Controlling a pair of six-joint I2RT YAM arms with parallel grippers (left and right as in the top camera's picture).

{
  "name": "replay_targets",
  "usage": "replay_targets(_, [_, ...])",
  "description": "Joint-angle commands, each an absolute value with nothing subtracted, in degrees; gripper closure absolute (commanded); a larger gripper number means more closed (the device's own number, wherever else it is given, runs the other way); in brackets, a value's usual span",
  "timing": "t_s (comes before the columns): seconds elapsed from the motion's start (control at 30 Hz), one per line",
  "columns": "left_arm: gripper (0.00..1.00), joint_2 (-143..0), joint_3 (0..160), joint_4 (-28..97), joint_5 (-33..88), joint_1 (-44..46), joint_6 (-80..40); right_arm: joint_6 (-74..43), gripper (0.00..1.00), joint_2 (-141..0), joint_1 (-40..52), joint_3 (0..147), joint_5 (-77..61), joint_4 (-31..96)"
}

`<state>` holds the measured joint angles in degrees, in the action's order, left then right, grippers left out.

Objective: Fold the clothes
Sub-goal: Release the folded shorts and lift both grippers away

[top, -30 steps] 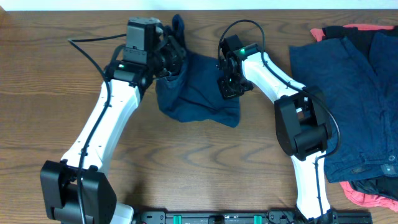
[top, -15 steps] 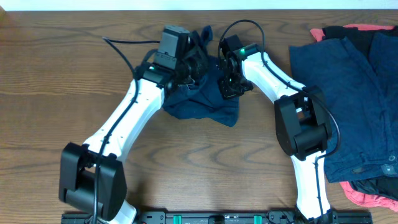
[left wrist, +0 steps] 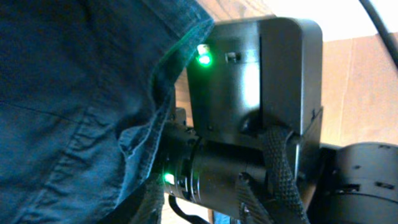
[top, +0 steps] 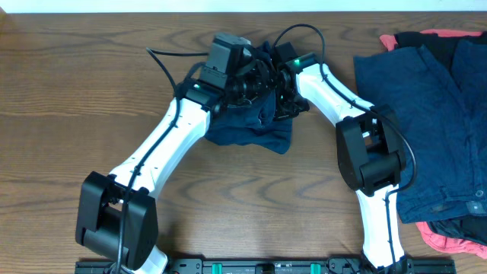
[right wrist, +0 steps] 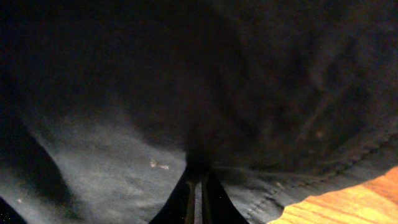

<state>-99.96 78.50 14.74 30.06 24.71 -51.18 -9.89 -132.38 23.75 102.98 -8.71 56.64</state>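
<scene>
A dark navy garment (top: 255,131) lies bunched on the table's far middle. My left gripper (top: 261,78) is over its upper part, right beside my right wrist. In the left wrist view the black housing of my right wrist shows up close, and navy fabric (left wrist: 68,106) drapes along the left side. My right gripper (top: 283,105) presses into the same garment. In the right wrist view its fingers (right wrist: 196,190) are together, with dark fabric (right wrist: 124,162) gathered at their tips. More navy clothes (top: 422,114) lie piled at the right.
The pile at the right also holds a coral-red garment (top: 449,242) and a black one (top: 415,38). The two arms are very close together over the middle garment. Bare wooden table (top: 76,99) lies to the left and front.
My left gripper has swung to the right across the garment, carrying a fabric edge with it, and is now beside my right wrist. The right gripper has stayed in place.
</scene>
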Motion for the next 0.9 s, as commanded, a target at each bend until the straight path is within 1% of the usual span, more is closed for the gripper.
replay_targets(0.0, [0.56,-98.02,79.75,13.80,34.50,23.00,-50.37,-13.10,0.92,-136.00,24.05,102.08,-7.46,57.10])
replay_targets(0.13, [0.52,-95.79,79.75,13.76,33.41,18.70,-46.76,-13.74,0.88,-132.53,23.11,102.37,-6.81,58.39])
replay_targets(0.2, [0.45,-95.18,79.75,13.76,31.42,15.88,-44.88,-14.20,0.87,-129.08,22.22,102.37,-4.62,58.65])
replay_targets(0.37, [0.43,-95.96,79.75,14.22,27.70,10.09,-38.09,-15.86,0.82,-119.57,19.53,102.37,1.61,59.24])
replay_targets(0.5, [0.43,-97.65,79.75,14.24,25.93,7.77,-34.68,-17.54,0.77,-113.32,16.53,102.37,2.11,59.61])
replay_targets(0.57, [0.43,-98.89,79.75,14.24,23.68,7.53,-32.10,-18.22,0.76,-111.57,15.33,102.37,0.32,59.33])
replay_targets(0.7, [0.43,-101.84,79.75,13.80,20.62,7.81,-27.59,-16.69,0.63,-111.44,14.59,102.30,-6.63,59.02])
replay_targets(0.73, [0.43,-102.85,79.75,13.52,20.69,7.84,-26.94,-16.21,0.61,-111.90,14.63,102.30,-7.70,59.22])
replay_targets(0.87, [0.43,-106.85,79.75,13.63,20.73,7.84,-26.76,-13.63,0.60,-114.61,15.92,102.30,-12.99,59.16])
